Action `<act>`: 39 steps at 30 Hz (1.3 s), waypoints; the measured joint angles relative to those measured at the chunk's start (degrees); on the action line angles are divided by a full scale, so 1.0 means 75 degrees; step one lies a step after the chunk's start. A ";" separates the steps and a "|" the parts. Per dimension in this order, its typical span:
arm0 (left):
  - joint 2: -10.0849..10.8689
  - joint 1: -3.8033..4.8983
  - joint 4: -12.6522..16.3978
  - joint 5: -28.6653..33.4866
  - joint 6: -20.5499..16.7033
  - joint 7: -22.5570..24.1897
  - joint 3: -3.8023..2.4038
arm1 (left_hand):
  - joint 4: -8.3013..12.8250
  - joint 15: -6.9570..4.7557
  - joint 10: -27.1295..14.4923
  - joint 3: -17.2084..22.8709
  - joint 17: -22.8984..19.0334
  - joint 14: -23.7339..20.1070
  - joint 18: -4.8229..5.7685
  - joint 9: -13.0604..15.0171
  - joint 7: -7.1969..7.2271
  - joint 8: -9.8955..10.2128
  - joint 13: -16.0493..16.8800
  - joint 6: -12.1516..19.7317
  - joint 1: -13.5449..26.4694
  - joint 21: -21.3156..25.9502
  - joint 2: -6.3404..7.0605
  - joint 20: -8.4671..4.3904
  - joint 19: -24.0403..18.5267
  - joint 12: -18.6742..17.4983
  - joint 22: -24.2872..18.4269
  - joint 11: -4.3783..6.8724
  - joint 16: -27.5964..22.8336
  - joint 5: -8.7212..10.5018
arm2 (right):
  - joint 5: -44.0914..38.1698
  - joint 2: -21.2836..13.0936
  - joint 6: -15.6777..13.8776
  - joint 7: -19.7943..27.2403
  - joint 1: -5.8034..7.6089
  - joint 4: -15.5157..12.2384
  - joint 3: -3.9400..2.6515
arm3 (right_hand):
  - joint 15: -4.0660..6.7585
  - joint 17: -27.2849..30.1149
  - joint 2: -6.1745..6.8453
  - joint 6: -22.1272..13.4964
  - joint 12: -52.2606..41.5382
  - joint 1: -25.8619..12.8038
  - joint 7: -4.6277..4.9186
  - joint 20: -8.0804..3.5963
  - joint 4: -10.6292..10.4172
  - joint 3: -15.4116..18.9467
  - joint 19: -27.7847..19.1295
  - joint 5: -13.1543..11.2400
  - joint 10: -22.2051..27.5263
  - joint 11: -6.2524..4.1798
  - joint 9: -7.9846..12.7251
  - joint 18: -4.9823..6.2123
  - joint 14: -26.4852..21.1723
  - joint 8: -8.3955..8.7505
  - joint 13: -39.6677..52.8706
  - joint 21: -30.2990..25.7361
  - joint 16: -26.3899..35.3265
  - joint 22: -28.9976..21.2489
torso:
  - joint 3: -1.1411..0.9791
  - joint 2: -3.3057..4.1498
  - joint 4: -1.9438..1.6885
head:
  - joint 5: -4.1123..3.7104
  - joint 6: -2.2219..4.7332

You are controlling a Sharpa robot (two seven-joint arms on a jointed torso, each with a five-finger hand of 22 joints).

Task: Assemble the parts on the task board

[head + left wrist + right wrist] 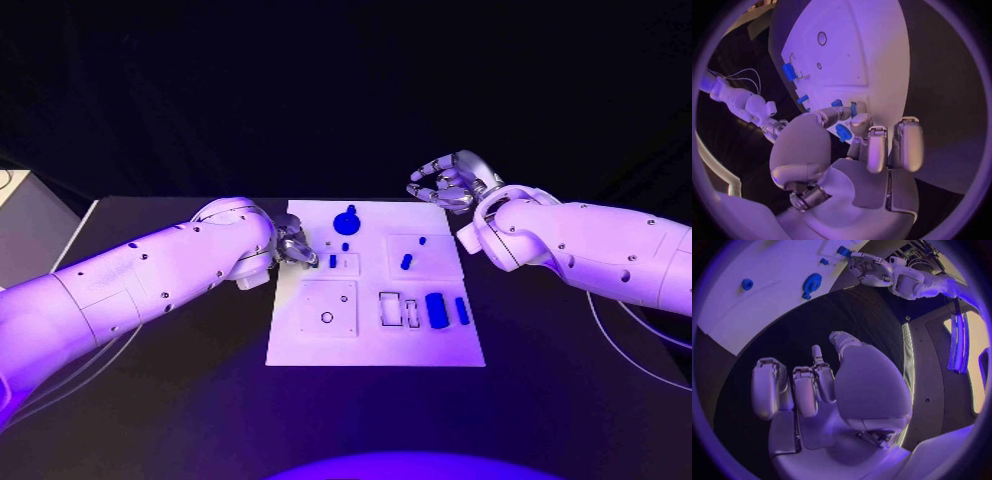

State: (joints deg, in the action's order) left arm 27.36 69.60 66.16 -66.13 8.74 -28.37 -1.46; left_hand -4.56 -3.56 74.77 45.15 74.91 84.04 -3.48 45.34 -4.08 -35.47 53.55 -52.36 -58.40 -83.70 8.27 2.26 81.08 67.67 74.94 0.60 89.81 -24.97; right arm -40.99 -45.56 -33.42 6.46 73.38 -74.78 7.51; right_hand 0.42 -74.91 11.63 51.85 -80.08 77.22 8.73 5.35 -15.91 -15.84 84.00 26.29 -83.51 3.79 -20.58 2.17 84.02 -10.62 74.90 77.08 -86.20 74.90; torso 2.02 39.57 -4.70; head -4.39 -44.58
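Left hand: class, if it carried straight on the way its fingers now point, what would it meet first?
Probably the small white plate right below the left hand, at the far-left area of the task board; depth is unclear, and contact may already exist.

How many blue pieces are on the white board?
7 clear ones: a big round piece at the far edge, two small ones by the left hand, two mid-board, two near the right edge. Others may be hidden.

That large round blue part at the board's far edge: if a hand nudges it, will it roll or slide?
The large round blue part appears to lie flat on the task board, so it would probably slide rather than roll. It looks rigid and light, so a gentle push should do.
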 measured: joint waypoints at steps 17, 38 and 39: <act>-0.0032 0.0002 -0.0049 0.0006 -0.0023 -0.0001 0.0003 | 0.0500 -0.0018 0.0083 0.0003 0.0000 -0.0018 0.0001 -0.0017 0.0097 -0.0066 -0.0018 -0.0014 0.0215 0.0029 0.0162 0.0000 0.0000 0.0000 -0.0001 0.0057 0.0000 0.0042 | -0.0002 0.0002 0.0004 -0.0001 0.0000 0.0005 0.0000 | 0.0000 0.0000 0.0000 0.0000 0.0000 0.0000 0.0000 0.0000 0.0000 0.0000 0.0000 0.0000 0.0000 0.0000 0.0002 0.0000 0.0000 0.0000 0.0006 0.0000 0.0000 0.0006 | 0.0009 0.0003 -0.0006 | 0.0000 -0.0003; -0.0068 -0.0004 -0.0085 -0.0123 -0.0039 -0.0013 0.0012 | 0.0175 -0.0058 0.0110 -0.0500 0.0000 0.0002 0.0000 -0.0186 0.0218 -0.0069 -0.0015 -0.0136 0.0369 0.0029 0.0408 -0.0027 0.0028 0.0050 -0.0003 0.0084 0.0000 0.0085 | -0.0003 0.0000 0.0004 -0.0001 0.0000 -0.0005 0.0000 | 0.0000 0.0000 0.0000 0.0000 0.0000 0.0000 0.0000 0.0000 0.0000 0.0001 0.0000 0.0000 0.0000 0.0000 -0.0004 0.0000 0.0000 0.0000 0.0004 0.0000 0.0000 0.0004 | 0.0009 0.0007 0.0000 | -0.0016 -0.0009; -0.0072 -0.0006 -0.0086 -0.0127 -0.0041 -0.0013 0.0014 | 0.0143 -0.0058 0.0110 -0.0568 0.0000 0.0002 0.0000 -0.0212 0.0231 -0.0063 -0.0015 -0.0148 0.0374 0.0029 0.0413 -0.0028 0.0028 0.0051 -0.0003 0.0084 0.0000 0.0086 | -0.0003 0.0000 0.0004 -0.0001 0.0000 -0.0005 0.0000 | 0.0000 0.0000 0.0000 0.0000 0.0000 0.0000 0.0000 0.0000 0.0000 0.0001 0.0000 0.0000 0.0000 0.0000 -0.0003 0.0000 0.0000 0.0000 0.0004 0.0000 0.0000 0.0004 | 0.0009 0.0007 -0.0001 | -0.0018 -0.0010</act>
State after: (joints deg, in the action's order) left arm 26.82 69.56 65.52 -67.08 8.43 -28.47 -1.36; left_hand -3.49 -3.99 75.59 40.89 74.91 84.05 -3.48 43.75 -2.36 -35.94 53.43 -53.47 -55.60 -83.49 11.37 2.05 81.29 68.05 74.92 1.24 89.81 -24.33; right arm -41.02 -45.56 -33.39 6.46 73.38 -74.82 7.51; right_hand 0.42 -74.91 11.63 51.85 -80.08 77.22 8.73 5.35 -15.91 -15.84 84.00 26.29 -83.52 3.79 -20.61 2.17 84.02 -10.62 74.93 77.08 -86.20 74.93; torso 2.08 39.62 -4.71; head -4.52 -44.65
